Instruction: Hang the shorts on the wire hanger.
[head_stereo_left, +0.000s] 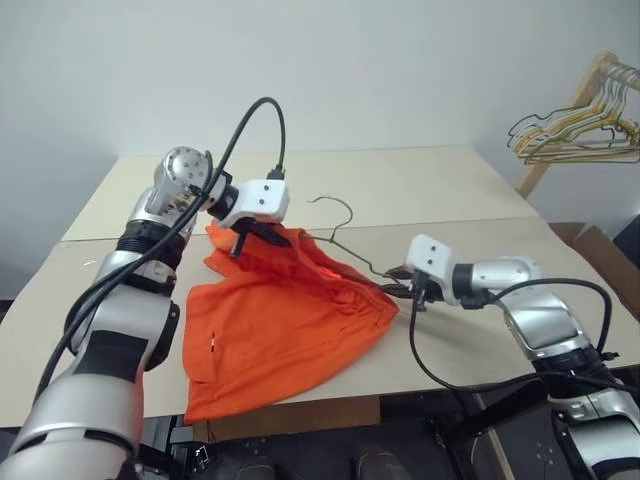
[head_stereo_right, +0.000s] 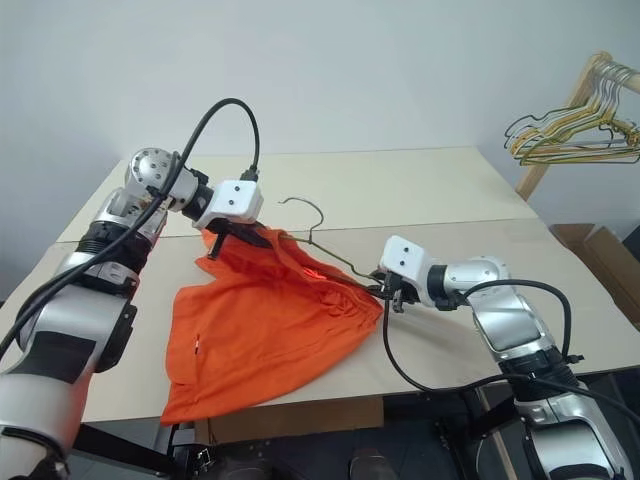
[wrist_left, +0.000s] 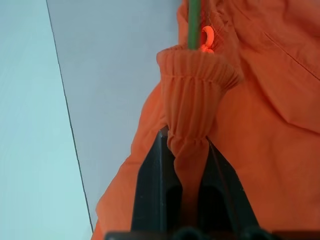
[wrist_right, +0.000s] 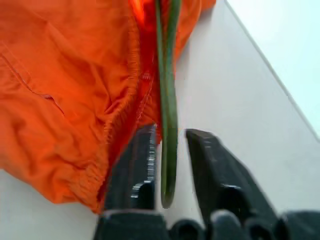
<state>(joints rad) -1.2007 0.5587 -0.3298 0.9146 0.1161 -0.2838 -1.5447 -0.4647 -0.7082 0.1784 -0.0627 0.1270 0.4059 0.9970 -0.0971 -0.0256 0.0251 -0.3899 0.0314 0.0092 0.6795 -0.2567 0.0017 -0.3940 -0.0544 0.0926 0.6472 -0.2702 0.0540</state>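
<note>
The bright orange shorts (head_stereo_left: 280, 320) lie crumpled on the table, one end lifted off it. My left gripper (head_stereo_left: 250, 236) is shut on their gathered waistband (wrist_left: 192, 85), holding that bunch up. The thin dark wire hanger (head_stereo_left: 352, 252) runs through the shorts; its hook (head_stereo_left: 335, 205) sticks out toward the back. The hanger's far corner (wrist_right: 167, 115) comes out of the fabric on the right. My right gripper (head_stereo_left: 396, 290) stands open around that corner, and one finger (wrist_right: 212, 160) is clearly off the wire.
The pale table (head_stereo_left: 430, 185) has a seam across its middle. A bunch of yellow-green wire hangers (head_stereo_left: 580, 130) hangs on a wooden rack at the far right. A cardboard box (head_stereo_left: 605, 255) sits beyond the table's right edge.
</note>
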